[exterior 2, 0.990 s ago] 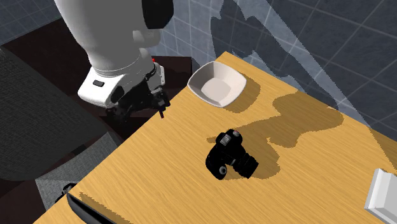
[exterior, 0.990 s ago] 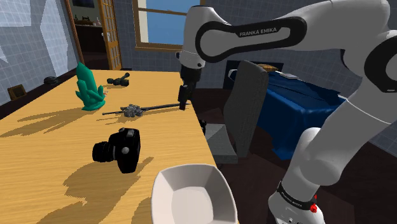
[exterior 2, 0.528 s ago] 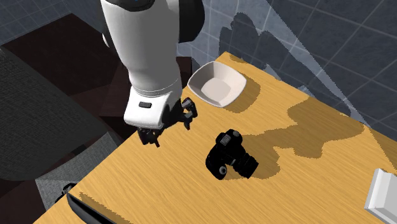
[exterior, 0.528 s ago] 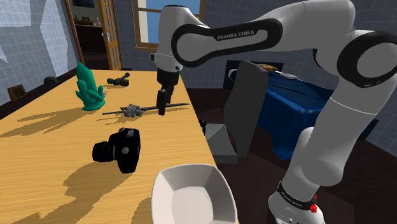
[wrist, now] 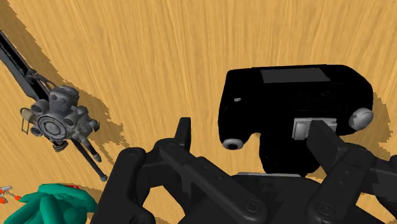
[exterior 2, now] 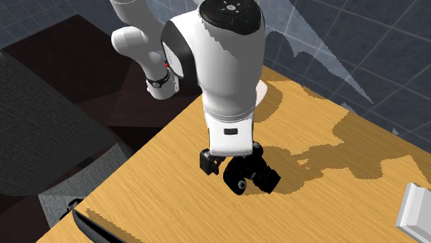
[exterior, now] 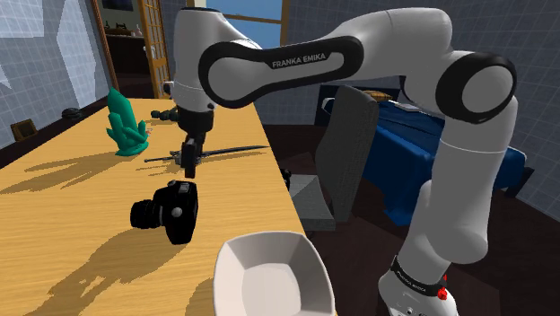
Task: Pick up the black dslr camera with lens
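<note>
Green jagged figure [exterior: 124,126] toward far edge of table [exterior: 63,215], shoulder view's left. Grey engine-like part [exterior: 187,155] mid-table, on thin rod [exterior: 238,148] reaching table's edge on shoulder view's right. Gripper [exterior: 188,167] poised just above black camera [exterior: 168,211], fingers [wrist: 183,132] spread apart, gripping nothing. Camera resting on table, short of that same edge, lens toward shoulder view's left. White bowl [exterior: 269,274] at near corner, shoulder view's right.
</note>
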